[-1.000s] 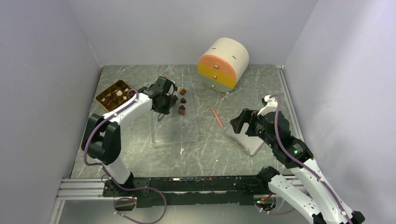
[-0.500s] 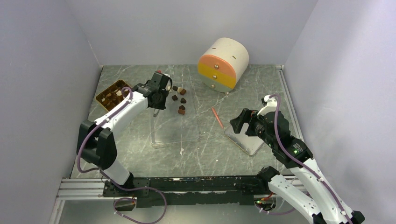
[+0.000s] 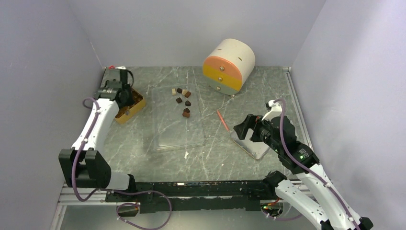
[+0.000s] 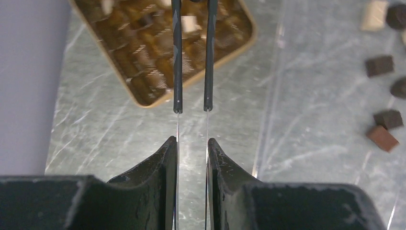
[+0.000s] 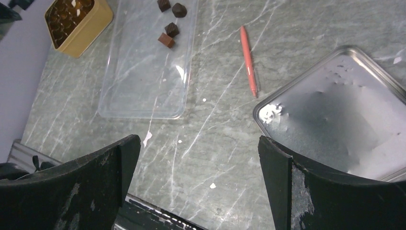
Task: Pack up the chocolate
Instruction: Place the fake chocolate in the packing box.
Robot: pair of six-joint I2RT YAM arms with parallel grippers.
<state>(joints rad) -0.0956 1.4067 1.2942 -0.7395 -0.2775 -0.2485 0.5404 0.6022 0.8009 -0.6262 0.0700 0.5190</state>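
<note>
**Left arm at the tray**

Left gripper (image 3: pixel 123 97) hangs over the tray (image 4: pixel 230 51), placed to fill a cell. Whether it holds anything at its tips cannot be told. Loose chocolate (image 3: pixel 186 112) lies on the clear sheet (image 3: pixel 177 134), and some sits in cells. Right gripper (image 5: pixel 198 163), spread wide, hovers by the lid (image 5: pixel 335 110).

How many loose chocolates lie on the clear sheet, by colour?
Dark brown chocolates: 4
Mid-brown chocolates: 2
Cream chocolates: 2
Total: 8
</note>
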